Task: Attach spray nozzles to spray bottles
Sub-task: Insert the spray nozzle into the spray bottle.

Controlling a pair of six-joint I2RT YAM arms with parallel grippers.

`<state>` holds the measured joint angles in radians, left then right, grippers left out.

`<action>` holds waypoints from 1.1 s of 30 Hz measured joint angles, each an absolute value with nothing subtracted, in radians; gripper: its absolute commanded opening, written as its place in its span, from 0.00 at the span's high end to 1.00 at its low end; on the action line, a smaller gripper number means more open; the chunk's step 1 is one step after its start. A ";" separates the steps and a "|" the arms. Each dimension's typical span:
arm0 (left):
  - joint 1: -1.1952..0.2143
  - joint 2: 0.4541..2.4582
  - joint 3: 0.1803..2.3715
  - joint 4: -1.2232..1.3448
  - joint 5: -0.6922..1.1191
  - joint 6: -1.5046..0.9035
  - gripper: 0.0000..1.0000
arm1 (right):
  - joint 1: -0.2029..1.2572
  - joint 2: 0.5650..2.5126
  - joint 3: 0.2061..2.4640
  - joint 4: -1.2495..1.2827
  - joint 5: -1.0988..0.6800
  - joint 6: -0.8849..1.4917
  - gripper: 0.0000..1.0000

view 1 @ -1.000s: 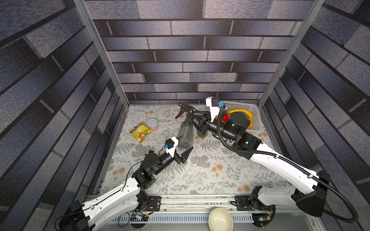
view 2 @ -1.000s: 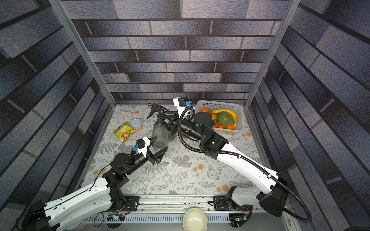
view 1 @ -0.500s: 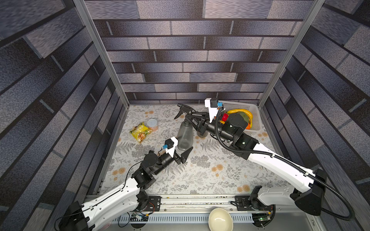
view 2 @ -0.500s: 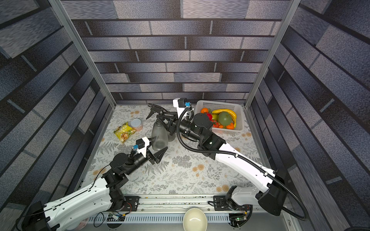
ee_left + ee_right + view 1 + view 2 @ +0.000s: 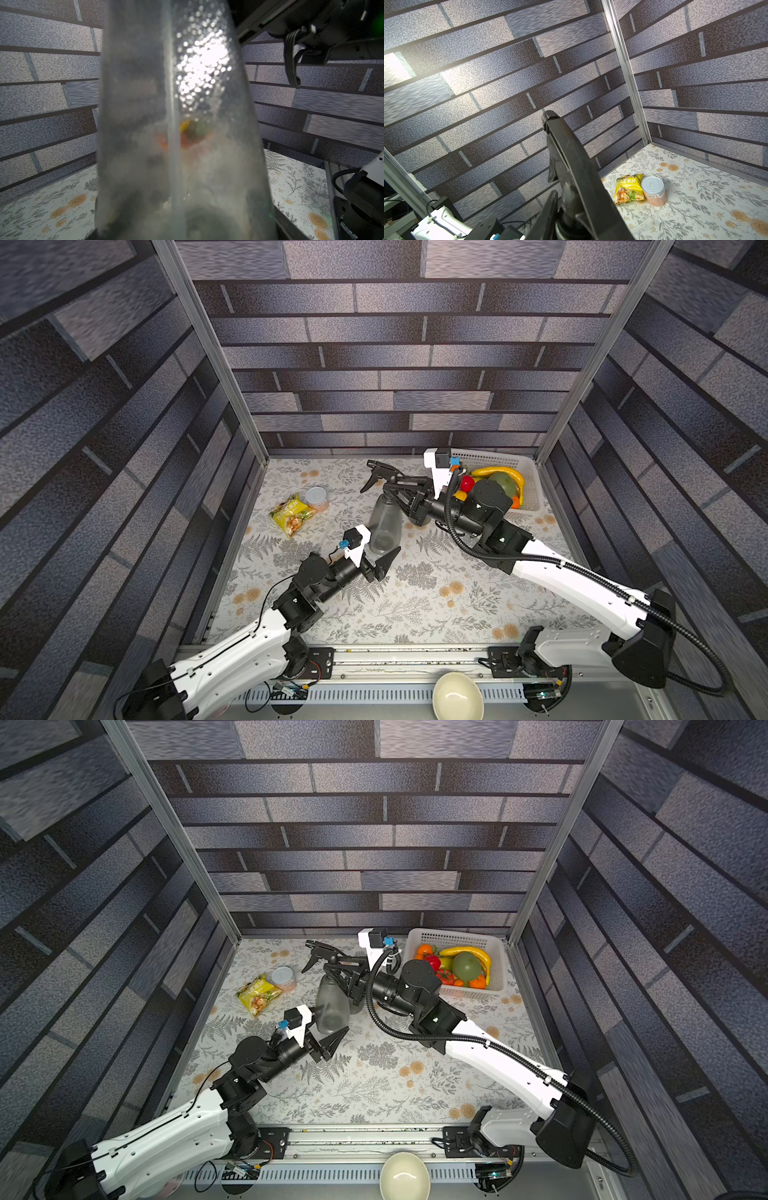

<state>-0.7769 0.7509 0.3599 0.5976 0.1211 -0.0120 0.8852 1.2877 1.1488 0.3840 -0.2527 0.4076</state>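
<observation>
One smoky grey spray bottle (image 5: 384, 526) (image 5: 330, 1006) is held upright above mid-table in both top views, with a black spray nozzle (image 5: 380, 475) (image 5: 322, 952) on its neck. My right gripper (image 5: 397, 493) (image 5: 338, 975) comes in from the right and is shut on the nozzle at the neck. In the right wrist view the nozzle (image 5: 566, 149) rises from between the jaws of the right gripper (image 5: 566, 209). My left gripper (image 5: 380, 558) (image 5: 328, 1038) is shut on the bottle's base. The bottle (image 5: 207, 135) fills the left wrist view, with the dip tube (image 5: 172, 124) inside it.
A yellow snack bag (image 5: 291, 516) and a silver-lidded can (image 5: 316, 497) lie at the back left. A white basket (image 5: 525, 472) of fruit stands at the back right, behind the right arm. A cream bowl (image 5: 457, 697) sits off the table's front edge. Brick-patterned walls close three sides.
The right wrist and forearm shifted slightly down at the nozzle. The bottle and the left gripper stayed in place.
</observation>
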 measured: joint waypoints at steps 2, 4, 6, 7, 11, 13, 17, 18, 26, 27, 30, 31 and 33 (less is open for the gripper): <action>-0.777 0.751 0.360 0.590 0.123 -0.016 0.22 | 0.885 1.284 1.137 0.391 -0.242 0.403 0.77; -0.777 0.754 0.359 0.587 0.124 -0.020 0.23 | 0.885 1.283 1.131 0.391 -0.233 0.396 0.76; -0.777 0.757 0.358 0.588 0.125 -0.027 0.23 | 0.886 1.282 1.126 0.391 -0.223 0.390 0.76; -0.777 0.759 0.358 0.588 0.125 -0.029 0.23 | 0.886 1.281 1.122 0.391 -0.217 0.387 0.75; -0.777 0.761 0.358 0.588 0.132 -0.031 0.23 | 0.886 1.270 1.119 0.379 -0.208 0.374 0.74; -0.777 0.761 0.358 0.591 0.136 -0.031 0.23 | 0.886 1.266 1.119 0.376 -0.208 0.375 0.74; -0.777 0.761 0.358 0.596 0.139 -0.031 0.23 | 0.885 1.268 1.118 0.389 -0.228 0.396 0.73; -0.777 0.761 0.358 0.601 0.139 -0.030 0.23 | 0.885 1.269 1.115 0.400 -0.231 0.400 0.73; -0.771 0.839 0.358 0.698 0.144 -0.030 0.23 | 0.897 1.275 1.113 0.418 -0.207 0.343 0.72; -0.770 0.852 0.358 0.708 0.147 -0.030 0.23 | 0.902 1.275 1.113 0.411 -0.198 0.318 0.72; -0.766 0.893 0.360 0.739 0.154 -0.027 0.23 | 0.908 1.269 1.117 0.373 -0.177 0.244 0.70; -0.764 0.905 0.362 0.745 0.158 -0.023 0.23 | 0.909 1.265 1.119 0.361 -0.171 0.223 0.69; -0.763 0.922 0.368 0.756 0.162 -0.013 0.23 | 0.910 1.257 1.126 0.334 -0.159 0.180 0.69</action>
